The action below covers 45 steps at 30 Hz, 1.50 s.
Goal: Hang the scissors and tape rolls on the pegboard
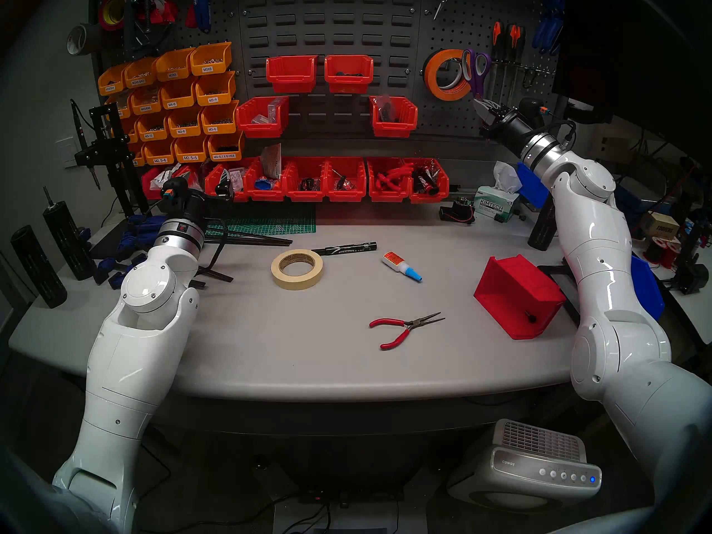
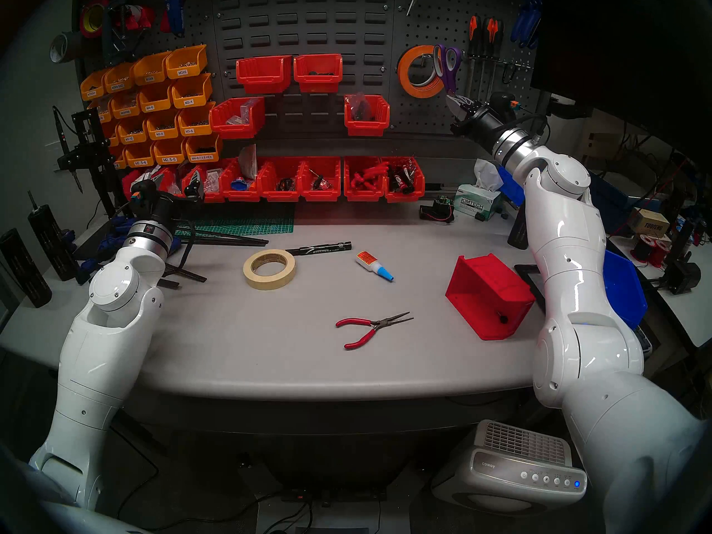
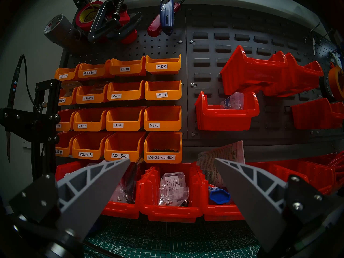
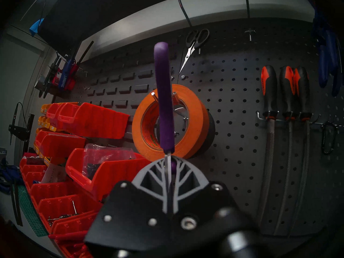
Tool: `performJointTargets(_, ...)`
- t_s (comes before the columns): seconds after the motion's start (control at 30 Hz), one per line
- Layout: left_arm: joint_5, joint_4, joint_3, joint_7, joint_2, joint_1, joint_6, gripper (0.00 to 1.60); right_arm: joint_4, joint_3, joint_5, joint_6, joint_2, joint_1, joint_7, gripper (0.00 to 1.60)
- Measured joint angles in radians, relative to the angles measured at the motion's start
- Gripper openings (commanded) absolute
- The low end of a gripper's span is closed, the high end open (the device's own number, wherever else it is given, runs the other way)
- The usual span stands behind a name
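Observation:
My right gripper (image 1: 484,107) (image 4: 168,159) is raised to the pegboard (image 1: 443,32) (image 4: 232,121) and shut on the silver blades of the purple-handled scissors (image 1: 477,71) (image 4: 164,103). The handles point up, right in front of the orange tape roll (image 1: 437,78) (image 4: 193,106) hanging on a wire hook. A black roll (image 4: 211,132) hangs behind it. I cannot tell whether a handle loop is over the hook. The cream tape roll (image 1: 296,269) lies flat on the table. My left gripper (image 3: 172,160) (image 1: 225,186) is open and empty, facing the bins at back left.
Red-handled pliers (image 1: 404,325), a black marker (image 1: 345,248), a glue bottle (image 1: 402,265) and a tipped red bin (image 1: 516,296) lie on the table. Files with orange-and-black handles (image 4: 286,95) hang right of the orange roll, small metal scissors (image 4: 193,45) above it. Red bins (image 4: 96,119) line the wall left.

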<state>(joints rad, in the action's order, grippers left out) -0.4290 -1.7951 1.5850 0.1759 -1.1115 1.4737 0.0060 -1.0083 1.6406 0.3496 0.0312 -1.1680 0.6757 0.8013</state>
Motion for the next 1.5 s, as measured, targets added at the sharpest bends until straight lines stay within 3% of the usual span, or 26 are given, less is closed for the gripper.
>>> performJointTargets(0.53,0.0,0.0,0.0,0.0,0.0,0.0,0.0,1.6,0.016,0.03,0.037,-0.016,-0.013,0.003,-0.002,0.0)
performJointTargets(0.93,0.0,0.0,0.0,0.0,0.0,0.0,0.0,1.6,0.004,-0.058,-0.105,0.007,-0.01,0.003,-0.082,0.0)
performJointTargets(1.5,0.0,0.0,0.0,0.0,0.0,0.0,0.0,1.6,-0.007,-0.069,-0.148,0.019,-0.019,0.004,-0.121,0.0)
